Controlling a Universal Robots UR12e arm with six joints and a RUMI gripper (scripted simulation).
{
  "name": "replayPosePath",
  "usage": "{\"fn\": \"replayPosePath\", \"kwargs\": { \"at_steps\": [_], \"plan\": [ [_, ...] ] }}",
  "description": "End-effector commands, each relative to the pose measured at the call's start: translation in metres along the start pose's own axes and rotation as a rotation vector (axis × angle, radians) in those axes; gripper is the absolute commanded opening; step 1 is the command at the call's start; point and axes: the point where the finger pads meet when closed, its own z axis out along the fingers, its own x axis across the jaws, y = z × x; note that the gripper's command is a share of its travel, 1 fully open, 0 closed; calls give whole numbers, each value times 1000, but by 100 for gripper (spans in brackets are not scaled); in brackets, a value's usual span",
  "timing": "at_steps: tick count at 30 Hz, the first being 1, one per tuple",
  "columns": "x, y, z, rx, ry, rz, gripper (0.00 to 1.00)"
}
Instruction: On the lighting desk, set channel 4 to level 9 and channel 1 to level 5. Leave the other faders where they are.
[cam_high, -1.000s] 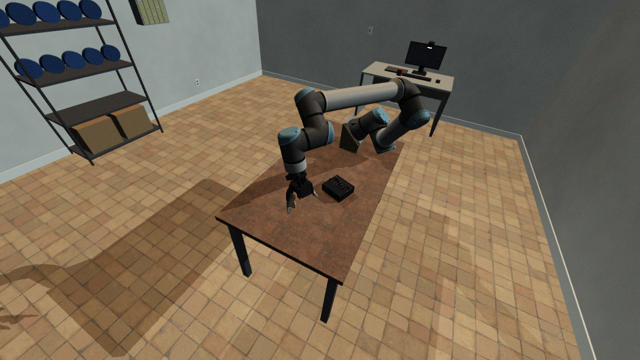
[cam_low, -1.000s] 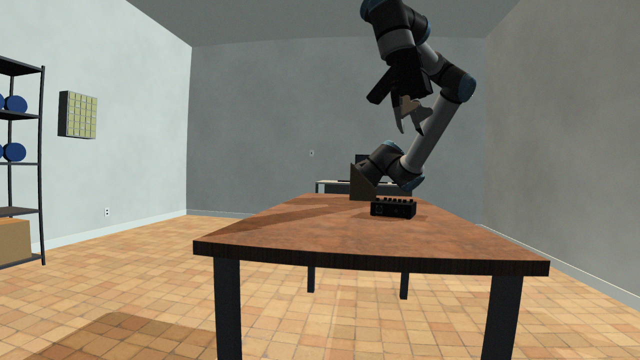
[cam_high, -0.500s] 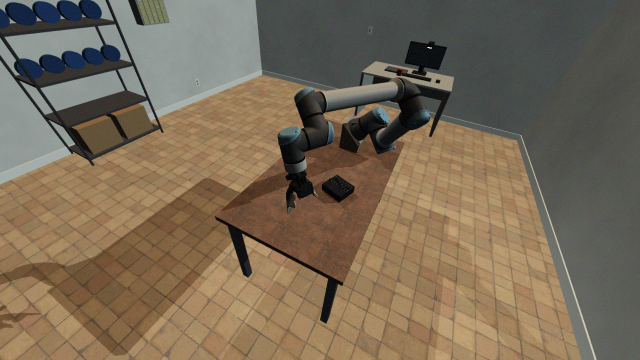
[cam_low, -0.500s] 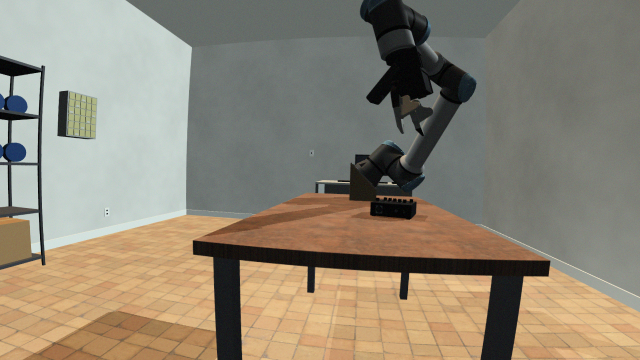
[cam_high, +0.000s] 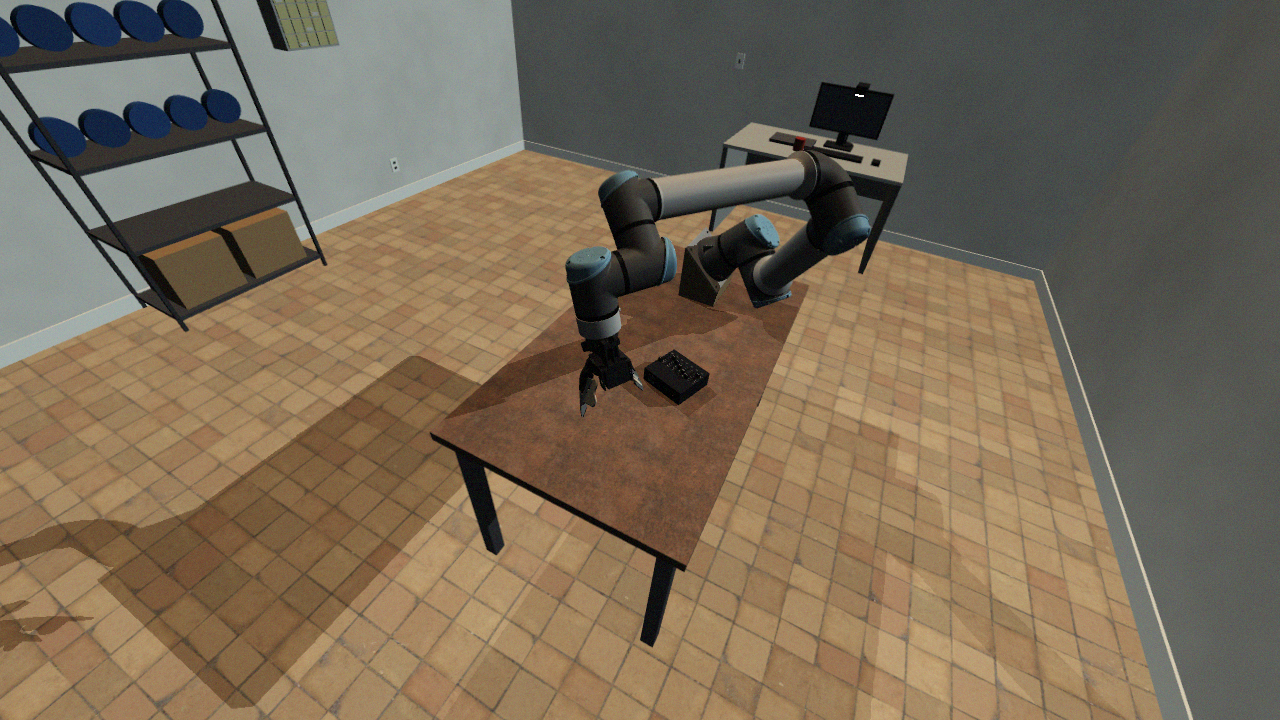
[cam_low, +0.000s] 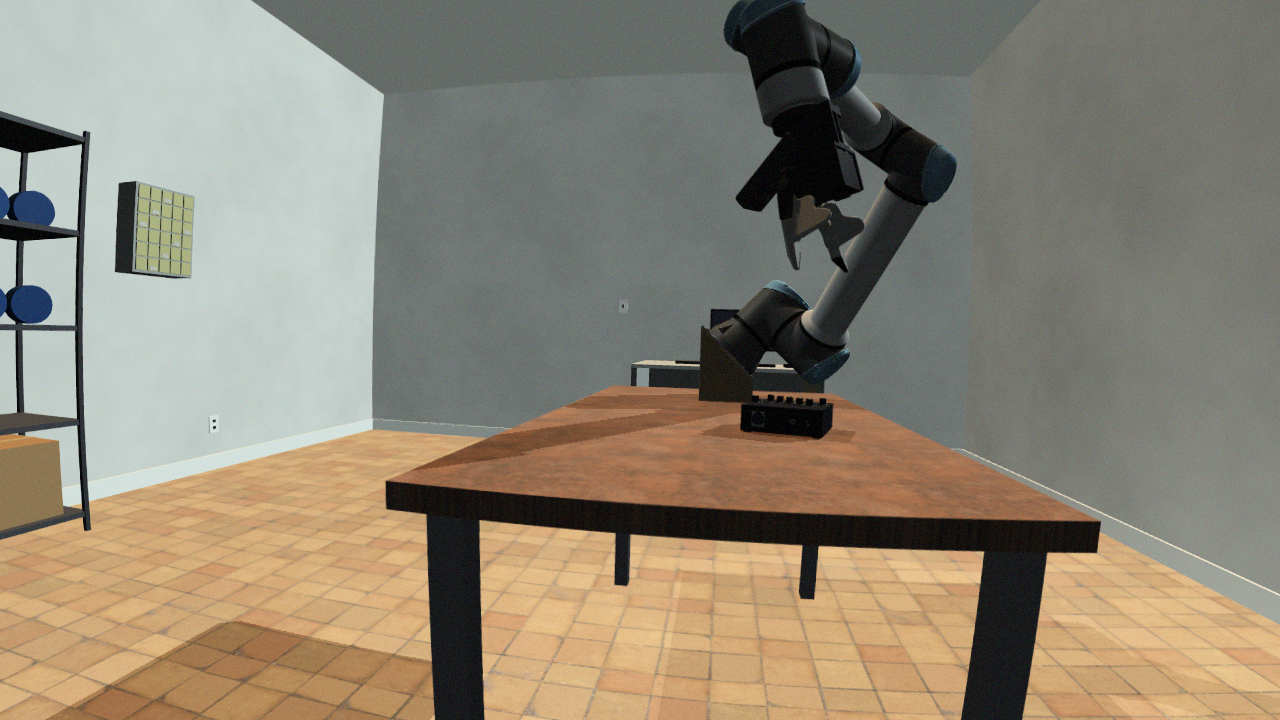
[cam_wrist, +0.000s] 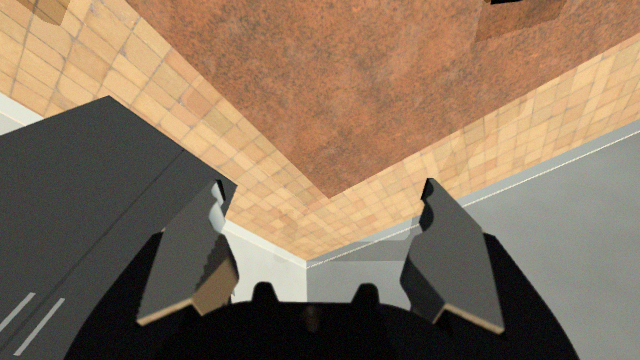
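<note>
The lighting desk (cam_high: 676, 376) is a small black box with a row of small fader knobs on top. It sits on the brown table, toward the far right side, and also shows in the exterior view (cam_low: 786, 416). The fader levels are too small to read. My gripper (cam_high: 610, 391) hangs high above the table, to the left of the desk, with both jaws spread wide and nothing between them. It shows high above the desk in the exterior view (cam_low: 816, 250). In the wrist view the open jaws frame the table top and floor; only a corner of the desk (cam_wrist: 507, 2) shows at the top edge.
The arm's base mount (cam_high: 702, 277) stands at the table's far end. A metal shelf (cam_high: 152, 152) with blue discs and cardboard boxes stands at the left wall. A second desk with a monitor (cam_high: 850, 111) stands at the back wall.
</note>
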Motion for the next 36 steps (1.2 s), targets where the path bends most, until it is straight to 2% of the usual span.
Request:
{"fn": "replayPosePath", "kwargs": {
  "at_steps": [1, 7, 13, 15, 21, 22, 30, 32, 36],
  "plan": [
    [23, -14, -3, 14, -12, 69, 100],
    [72, -45, -4, 43, -31, 216, 100],
    [134, -85, 2, 74, -61, 396, 100],
    [134, -85, 2, 74, -61, 396, 100],
    [201, -130, 15, 102, -98, 583, 100],
    [201, -130, 15, 102, -98, 583, 100],
    [280, -185, 39, 128, -148, 798, 100],
    [280, -185, 39, 128, -148, 798, 100],
    [309, -206, 50, 135, -168, 876, 100]
  ]
}}
